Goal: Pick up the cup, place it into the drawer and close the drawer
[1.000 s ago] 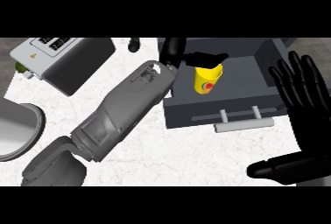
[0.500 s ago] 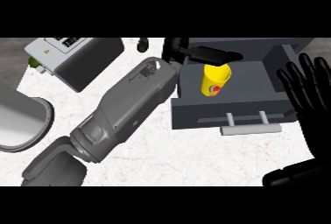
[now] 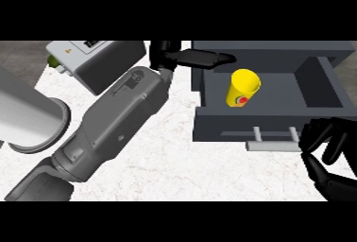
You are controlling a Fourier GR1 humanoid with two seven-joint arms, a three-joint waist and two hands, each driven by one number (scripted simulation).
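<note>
Your left hand [image 3: 187, 56] sits at the top of the view, at the back-left corner of the open drawer [image 3: 209, 127]. Its thumb reaches out to the right toward the drawer's back, and the fingers are mostly out of view at the top. The grey forearm [image 3: 115, 125] behind it runs diagonally down to the lower left across the white marbled tabletop [image 3: 188, 170].

Just below and to the right of that thumb's tip, the yellow cup [image 3: 243, 88] stands inside the drawer, tilted slightly, with a red and green mark low on its side. No finger touches it. It rests in the left half of the drawer's dark grey compartment, close against the front wall.

Your right hand [image 3: 327, 151] shows at the lower right, near the drawer's front. Its fingers are curled inward, close to the right end of the pale handle bar [image 3: 273, 144], but you cannot tell whether they touch it.

To the left of your forearm lies a large grey cylinder [image 3: 28, 118] on its side, and above it a grey box-shaped appliance [image 3: 94, 59] sits at the tabletop's far edge.
</note>
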